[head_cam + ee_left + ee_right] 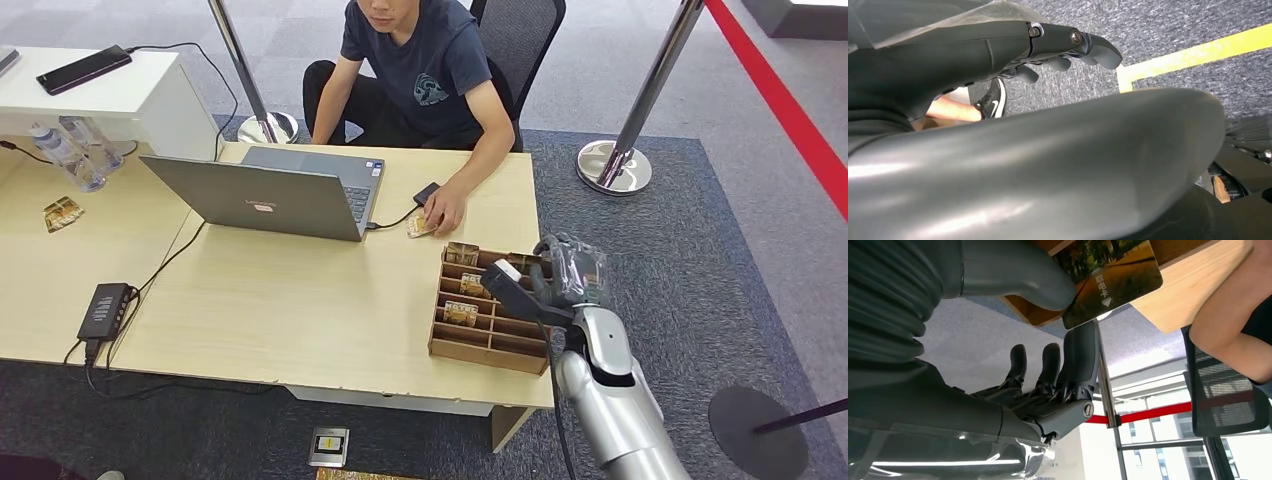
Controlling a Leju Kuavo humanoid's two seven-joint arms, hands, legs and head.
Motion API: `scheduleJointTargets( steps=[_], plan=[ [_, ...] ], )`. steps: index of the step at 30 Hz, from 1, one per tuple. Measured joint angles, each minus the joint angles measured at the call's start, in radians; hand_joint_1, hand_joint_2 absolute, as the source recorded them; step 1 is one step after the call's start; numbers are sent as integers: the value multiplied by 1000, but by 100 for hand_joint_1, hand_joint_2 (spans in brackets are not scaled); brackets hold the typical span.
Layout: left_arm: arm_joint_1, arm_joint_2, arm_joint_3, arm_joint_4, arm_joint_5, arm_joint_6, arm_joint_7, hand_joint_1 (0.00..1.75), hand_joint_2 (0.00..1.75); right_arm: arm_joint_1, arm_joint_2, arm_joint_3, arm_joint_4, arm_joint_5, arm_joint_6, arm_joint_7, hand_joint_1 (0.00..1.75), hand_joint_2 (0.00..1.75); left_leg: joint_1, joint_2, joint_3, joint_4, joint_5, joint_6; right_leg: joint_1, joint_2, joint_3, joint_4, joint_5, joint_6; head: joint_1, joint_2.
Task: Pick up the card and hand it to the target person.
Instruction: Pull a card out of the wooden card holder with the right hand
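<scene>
Wooden table (300, 310), grey carpet (700, 240), yellow floor stripe (790, 110)

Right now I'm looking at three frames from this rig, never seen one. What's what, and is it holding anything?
It is a two-legged humanoid with silver arms and many-fingered hands. The wide picture is from its head, looking down at a wooden table. The other two come from wrist cameras, so they look turned. On the table: an open laptop, a wooden divider tray with cards in its slots, and a black hub. A seated person rests a hand on a card. The right hand pinches a card between thumb and fingers. The left hand hangs over carpet, holding nothing.
</scene>
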Motion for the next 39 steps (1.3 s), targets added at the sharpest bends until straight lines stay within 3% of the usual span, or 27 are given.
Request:
scheduleJointTargets(
  steps=[2, 6, 12, 15, 22, 39],
  plan=[
    [0, 1, 0, 0, -1, 0, 0, 0, 0, 6, 0, -2, -10, 1, -3, 1, 120, 175, 0, 0, 0, 0, 0, 0, 0, 0, 0, 0, 0, 0, 0, 0],
    [0, 3, 0, 0, -2, 0, 0, 0, 0, 16, -1, -6, -28, 2, -9, 1, 117, 175, 0, 0, 0, 0, 0, 0, 0, 0, 0, 0, 0, 0, 0, 0],
    [0, 5, 0, 0, -2, 0, 0, 0, 0, 26, -3, -6, -42, 3, -9, 1, 161, 175, 0, 0, 0, 0, 0, 0, 0, 0, 0, 0, 0, 0, 0, 0],
    [0, 5, 0, 0, -2, 0, 0, 0, 0, 31, -3, -6, -44, 3, -9, 0, 175, 175, 0, 0, 0, 0, 0, 0, 0, 0, 0, 0, 0, 0, 0, 0],
    [0, 5, 0, 0, 0, 0, 0, 0, 0, 45, -3, -6, -71, -1, -13, -23, 175, 175, 0, 0, 0, 0, 0, 0, 0, 0, 0, 0, 0, 0, 0, 0],
    [-1, 5, 1, 1, 23, 7, -2, 0, 0, 97, -23, -2, -343, -81, 19, -100, 175, 175, 0, 0, -1, 0, 0, 0, 0, 0, 0, 0, 0, 0, 0, 0]
  ],
)
